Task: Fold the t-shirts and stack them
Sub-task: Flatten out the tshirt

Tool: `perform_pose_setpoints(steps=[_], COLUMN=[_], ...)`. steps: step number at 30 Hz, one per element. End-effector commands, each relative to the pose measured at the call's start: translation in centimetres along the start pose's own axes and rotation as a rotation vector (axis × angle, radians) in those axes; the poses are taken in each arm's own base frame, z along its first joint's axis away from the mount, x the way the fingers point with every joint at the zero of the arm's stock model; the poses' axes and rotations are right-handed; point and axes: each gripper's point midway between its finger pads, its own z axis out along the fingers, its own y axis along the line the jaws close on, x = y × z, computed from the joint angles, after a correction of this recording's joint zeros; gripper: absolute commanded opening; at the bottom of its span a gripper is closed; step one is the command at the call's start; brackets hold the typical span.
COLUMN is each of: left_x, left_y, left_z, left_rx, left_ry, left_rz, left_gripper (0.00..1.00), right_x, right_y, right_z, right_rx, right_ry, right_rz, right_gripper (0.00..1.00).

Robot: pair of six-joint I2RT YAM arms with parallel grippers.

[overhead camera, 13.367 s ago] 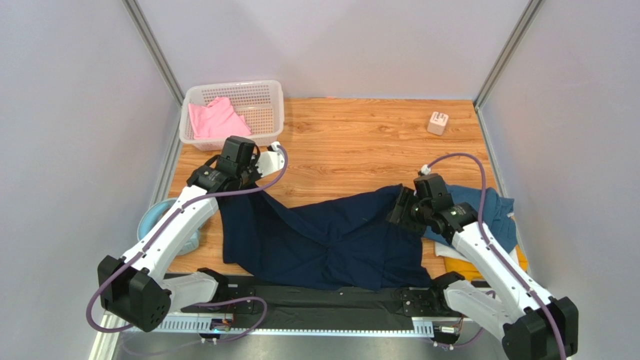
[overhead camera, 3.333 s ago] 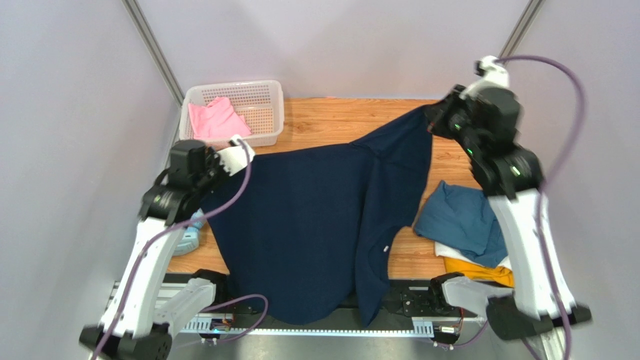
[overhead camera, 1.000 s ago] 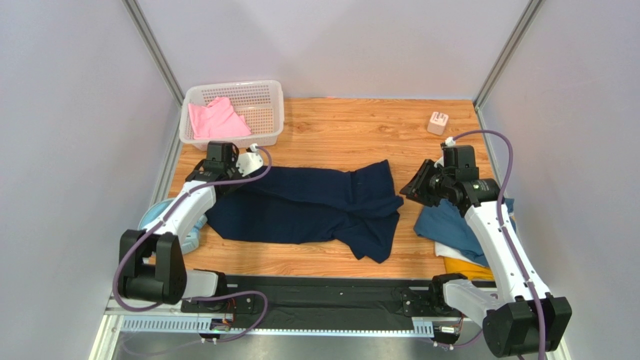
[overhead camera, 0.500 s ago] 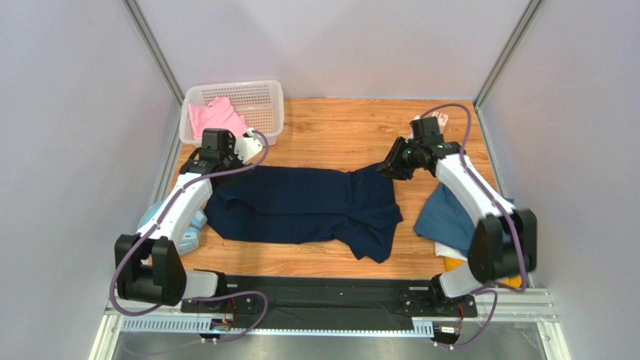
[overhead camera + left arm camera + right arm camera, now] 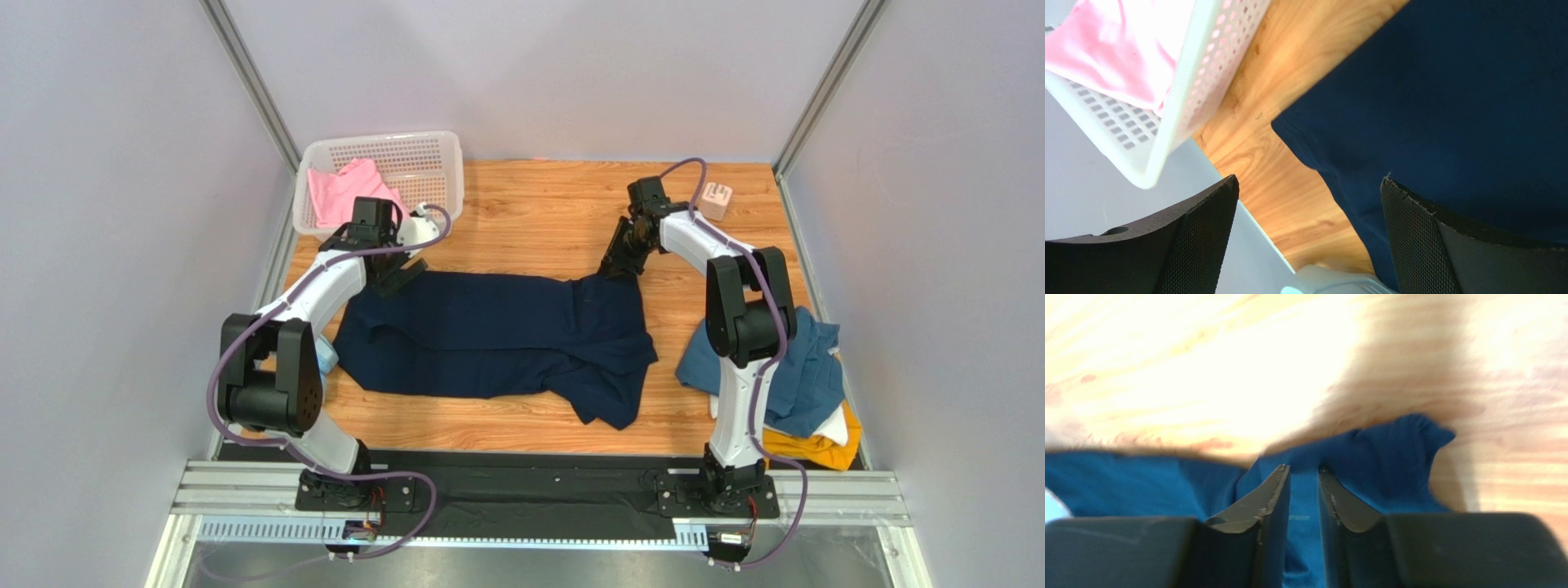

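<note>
LAYOUT | basket (image 5: 436,184) at table (image 5: 540,221) far-left corner, basket shirt (image 5: 344,192) inside | box (image 5: 716,195) far-right corner | spread shirt (image 5: 491,337) across middle, before basket | shirt pile (image 5: 810,380) right of it

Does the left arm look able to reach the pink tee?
Probably yes: the left gripper is open beside the basket, the pink tee lies uncovered inside; only the rim intervenes.
</note>
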Motion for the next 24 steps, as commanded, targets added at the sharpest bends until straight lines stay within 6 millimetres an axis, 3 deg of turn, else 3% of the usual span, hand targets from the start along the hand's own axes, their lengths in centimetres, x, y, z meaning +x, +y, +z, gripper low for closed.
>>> perform_pose_setpoints(steps=[1,8,12,19,22,24], left_x=[-2.1,-2.3,-2.1,-1.9,-1.7,-1.8], left_y=[1.3,1.6,1.3,1.3,0.6,0.1], left_z=[0.5,-0.7,-1.3,-2.0,-1.6,-1.3], left_rx=[-0.038,-0.058,-0.055,-0.062,-0.039,-0.027], left_ry=[-0.038,-0.056,-0.066,-0.075,-0.074,-0.071], left_rz=[-0.01,0.003,0.015,0.018,0.023,0.024], left_gripper=[0.9,0.91,0.91,0.91,0.91,0.91], right_x=[-2.1,-2.3,-3.6,-7.7,-10.5,-12.1], right_y=[-2.4,-6.5,-8.5,-13.1,-14.0,-13.3], right_z=[0.6,0.1,-0.4,-0.8,-1.8,-3.3], right_rx=[0.1,0.171,0.209,0.303,0.353,0.365], right_ry=[-0.036,-0.022,-0.037,-0.069,-0.121,-0.152], right_rz=[0.03,0.117,0.166,0.222,0.195,0.18], right_gripper=[0.27,0.26,0.26,0.23,0.23,0.24])
